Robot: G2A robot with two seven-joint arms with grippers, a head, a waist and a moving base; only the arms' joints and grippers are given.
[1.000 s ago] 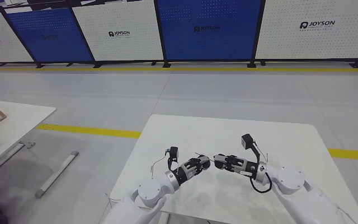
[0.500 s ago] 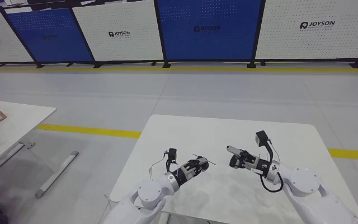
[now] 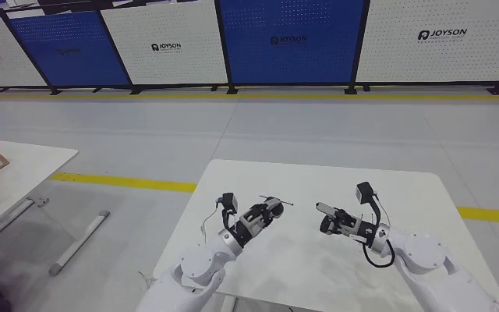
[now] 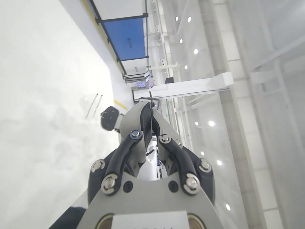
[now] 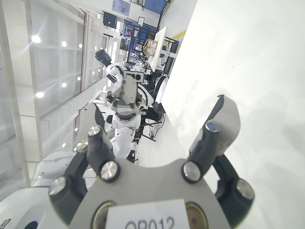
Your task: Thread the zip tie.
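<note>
The left gripper (image 4: 149, 111) pinches a thin black zip tie (image 4: 150, 100) between ribbed dark pads (image 4: 145, 122) (over the smooth white table (image 3: 327, 183)); the right gripper (image 5: 158, 106), well apart, spreads its curved metal fingers (image 5: 226, 113) wide.

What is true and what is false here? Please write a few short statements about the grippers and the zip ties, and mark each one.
1. The left gripper is shut on a zip tie. True.
2. The right gripper also holds a zip tie. False: its fingers are open, with nothing between them.
3. Two spare zip ties lie on the table. True.
4. The two grippers touch each other. False: they are clearly apart above the table.
</note>
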